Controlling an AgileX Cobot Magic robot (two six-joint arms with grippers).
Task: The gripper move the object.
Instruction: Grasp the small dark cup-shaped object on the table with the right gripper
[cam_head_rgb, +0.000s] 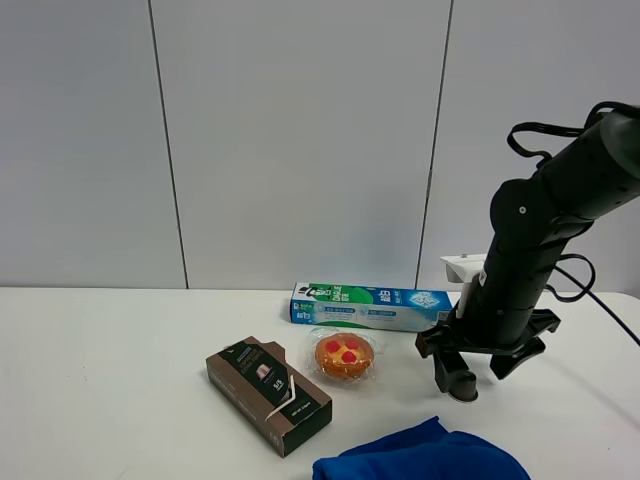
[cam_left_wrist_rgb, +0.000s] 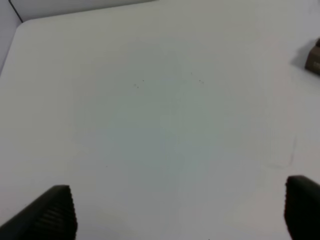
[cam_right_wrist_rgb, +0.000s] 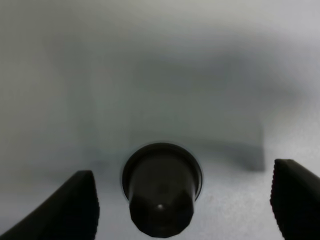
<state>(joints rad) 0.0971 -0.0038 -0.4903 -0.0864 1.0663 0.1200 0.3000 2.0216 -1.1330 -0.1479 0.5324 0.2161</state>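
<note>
Smooth matte white tabletop (cam_head_rgb: 120, 350), right claw (cam_right_wrist_rgb: 185, 200) spread wide, ridged black fingers (cam_right_wrist_rgb: 80, 205) flanking tapered dark metallic capsule (cam_right_wrist_rgb: 161, 187)

Thick dark grey arm (cam_head_rgb: 540, 230) with looping black cables (cam_head_rgb: 545, 135), white wrist block (cam_head_rgb: 465, 268) and black hand (cam_head_rgb: 478, 370) (ribbed fingers (cam_right_wrist_rgb: 82, 205)).

Figure: white matte tabletop (cam_head_rgb: 100, 370), extending beneath the jaws of the right gripper (cam_head_rgb: 474, 372) and out to either side of them. Behind the jaws it meets a wall (cam_head_rgb: 300, 130) of pale grey panels. Two thin dark vertical seams (cam_head_rgb: 168, 150) divide the wall, one far off to the side of the jaws and one almost directly behind them. Illumination is even and diffuse, with only a soft, faint shadow on the tabletop under the jaws.
</note>
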